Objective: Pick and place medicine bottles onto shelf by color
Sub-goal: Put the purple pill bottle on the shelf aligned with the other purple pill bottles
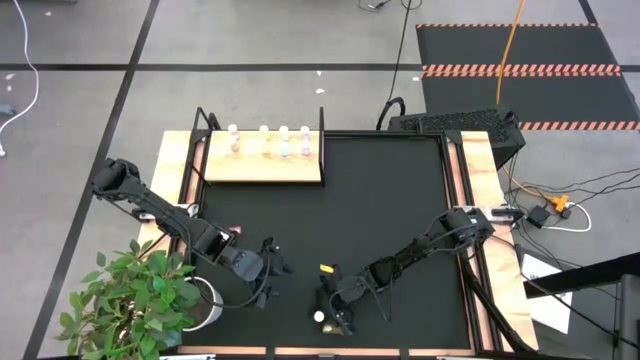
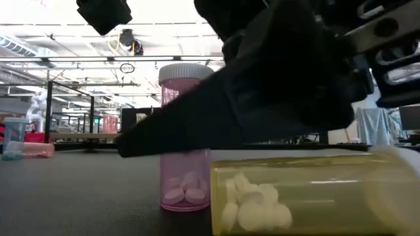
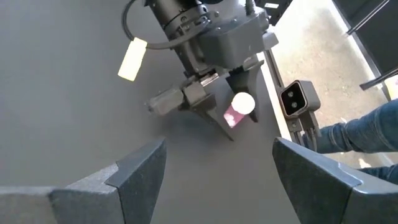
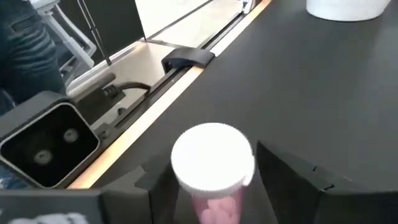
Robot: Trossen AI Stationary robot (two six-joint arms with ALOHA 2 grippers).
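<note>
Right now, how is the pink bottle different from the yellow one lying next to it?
The pink bottle stands upright; the yellow bottle lies on its side. The pink bottle sits between the right hand's fingers; the yellow bottle lies free on the mat. Both are see-through and hold white pills.

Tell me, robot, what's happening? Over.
Right tool around upright pink bottle, not yet shut. Left tool open, waiting nearby. Yellow bottle lying close by. Shelf already holds several bottles.
</note>
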